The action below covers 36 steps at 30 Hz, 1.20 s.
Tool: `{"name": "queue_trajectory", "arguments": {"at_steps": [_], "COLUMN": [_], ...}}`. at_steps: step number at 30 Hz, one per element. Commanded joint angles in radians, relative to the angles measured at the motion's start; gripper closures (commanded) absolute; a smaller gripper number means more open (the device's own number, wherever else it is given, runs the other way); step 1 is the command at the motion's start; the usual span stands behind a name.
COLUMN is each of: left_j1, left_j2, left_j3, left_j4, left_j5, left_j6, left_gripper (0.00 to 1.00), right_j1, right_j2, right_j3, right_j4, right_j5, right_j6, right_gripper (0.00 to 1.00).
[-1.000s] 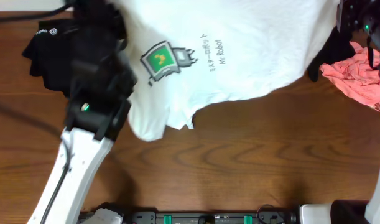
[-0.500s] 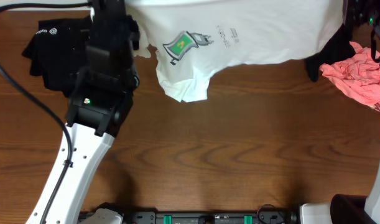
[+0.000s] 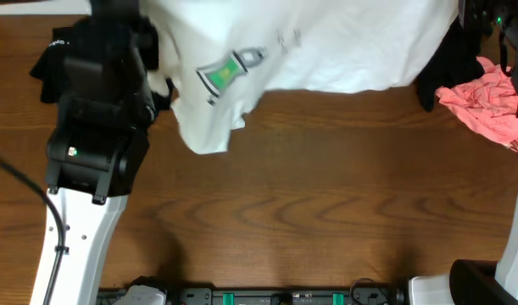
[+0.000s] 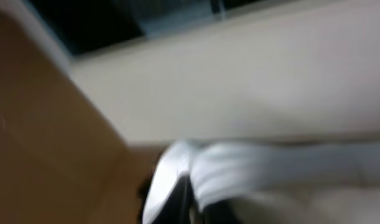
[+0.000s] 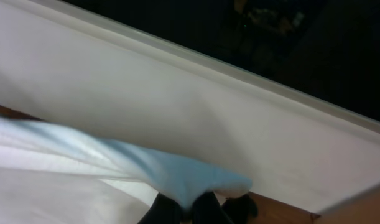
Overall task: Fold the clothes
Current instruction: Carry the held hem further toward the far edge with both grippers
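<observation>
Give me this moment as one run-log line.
left end effector: shut on white T-shirt | right end effector: shut on white T-shirt | T-shirt: stretched between both, unfolded | pink garment: heaped aside

We get even, fairly bright light from above in the overhead view, no hard glare. The white T-shirt (image 3: 343,42) is nearly blown out, w/ its print (image 3: 227,72) smeared by motion blur. A soft shadow sits under the hem on the wooden table (image 3: 326,195). The left wrist view is v. blurred throughout (we can barely trace an edge) and warm-toned. The right wrist view is dimmer, soft-focus, cloth tinted bluish, w/ a near-black bkgd at top.
</observation>
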Motion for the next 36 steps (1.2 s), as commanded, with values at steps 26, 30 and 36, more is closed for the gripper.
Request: {"name": "queue_trajectory", "arguments": {"at_steps": [26,30,36], "left_j1": [0.279,0.285,0.285], "left_j2": [0.064,0.064,0.094], "left_j3": [0.009,0.009,0.009], "left_j4": [0.222,0.468,0.709], "left_j5": [-0.182,-0.160,-0.009], "left_j6": [0.127,0.127,0.127], "left_gripper": [0.94,0.93,0.94], "right_j1": [-0.059,-0.064,-0.071], "right_j2": [0.013,0.039,0.114], "right_j3": [0.013,0.013,0.013], "right_j4": [-0.011,0.063,0.291], "right_j5": [0.172,0.149,0.069], "right_j6": [-0.014,-0.014,-0.100], "right_gripper": [0.99,0.99,0.99]}}
